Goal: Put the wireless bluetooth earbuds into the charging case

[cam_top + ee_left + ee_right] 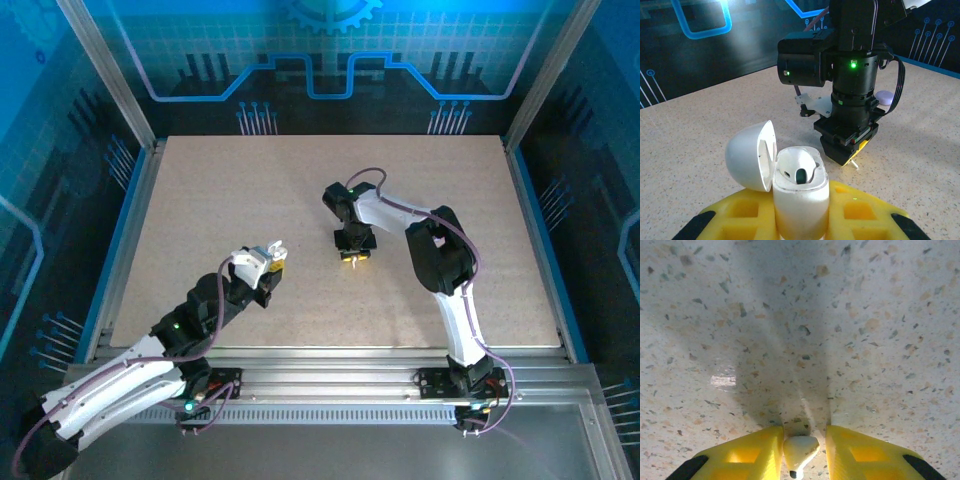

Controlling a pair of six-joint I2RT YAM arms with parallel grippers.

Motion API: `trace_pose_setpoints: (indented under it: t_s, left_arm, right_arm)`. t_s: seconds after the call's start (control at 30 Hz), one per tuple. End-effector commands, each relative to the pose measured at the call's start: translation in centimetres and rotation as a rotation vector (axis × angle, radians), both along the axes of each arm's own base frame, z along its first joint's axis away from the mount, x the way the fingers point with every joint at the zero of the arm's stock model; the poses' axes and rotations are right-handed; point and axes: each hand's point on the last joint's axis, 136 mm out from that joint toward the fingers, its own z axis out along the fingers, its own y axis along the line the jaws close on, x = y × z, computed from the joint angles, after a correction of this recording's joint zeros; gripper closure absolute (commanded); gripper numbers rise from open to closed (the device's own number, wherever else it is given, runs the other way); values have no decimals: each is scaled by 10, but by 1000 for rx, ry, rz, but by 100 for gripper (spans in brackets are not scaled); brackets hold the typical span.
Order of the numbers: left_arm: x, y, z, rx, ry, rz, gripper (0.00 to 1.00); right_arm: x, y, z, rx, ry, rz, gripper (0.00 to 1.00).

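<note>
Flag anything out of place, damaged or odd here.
Nothing stands out. The charging case sits upright with its lid open in the left jaws, and the right jaws are closing around a white earbud down at the table. No damage is visible.

We see a cool blue glow on the walls and even overhead light on the table, a soft sheen on the charging case, and, in the right wrist view, a broad shadow fanning toward twelve o'clock, a glare patch near nine o'clock and softness at six o'clock.
</note>
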Motion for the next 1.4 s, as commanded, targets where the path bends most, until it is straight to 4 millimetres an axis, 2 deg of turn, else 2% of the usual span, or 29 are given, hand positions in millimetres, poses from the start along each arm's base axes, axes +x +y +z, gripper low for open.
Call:
trace_pose_setpoints:
  t_s: [0.0, 0.2, 0.37, 0.67, 1.0, 1.13, 1.37]
  left_arm:
    - [3, 3, 8, -6, -17, 21, 87]
    - [3, 3, 9, -7, -17, 21, 88]
    - [4, 2, 5, -4, -8, 22, 87]
    - [13, -6, -25, -14, 45, 30, 88]
    - [23, -14, -63, -48, 117, 41, 88]
    - [27, -23, -69, -42, 134, 19, 88]
    - [31, -40, -69, -56, 111, -48, 89]
  right_arm:
    - [-17, -13, -14, -38, 75, -12, 73]
    - [-17, -11, -12, -29, 73, -15, 77]
    - [-17, -10, -3, -20, 46, -22, 79]
    - [-14, 3, 25, 38, -36, -40, 80]
    - [-11, 25, 70, 137, -149, -49, 80]
    - [-12, 38, 93, 191, -206, -47, 80]
    - [-16, 58, 127, 269, -289, -41, 80]
